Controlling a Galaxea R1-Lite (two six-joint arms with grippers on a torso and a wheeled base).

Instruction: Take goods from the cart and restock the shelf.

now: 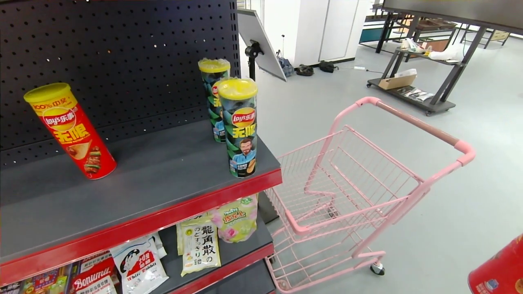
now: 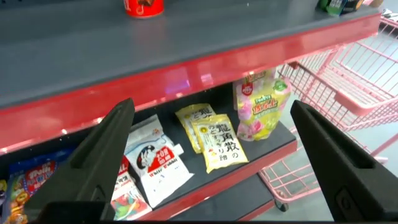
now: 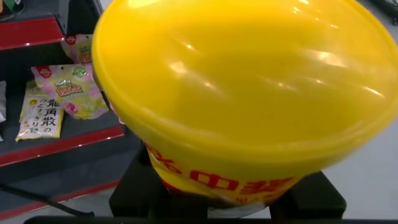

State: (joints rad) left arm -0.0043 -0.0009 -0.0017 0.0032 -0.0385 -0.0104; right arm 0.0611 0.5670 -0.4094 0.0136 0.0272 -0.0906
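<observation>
right gripper (image 3: 227, 199) is clamped round a red can (image 3: 242, 81), yellow lid facing the wrist camera, so the can's long axis runs roughly along that camera's line of sight; head view puts it low on the robot's right, pink cart (image 1: 412, 120) between it and the top shelf (image 1: 163, 179); the shelf lies up and to the left, bare board between the shelved red can (image 1: 71, 130) and two green cans (image 1: 241, 126); left gripper (image 2: 211, 107) hangs wide apart under the shelf lip, carrying nothing; right arm looks the one to place.

Grey shelf (image 1: 163, 179) with three chip cans (image 1: 241, 130)
</observation>
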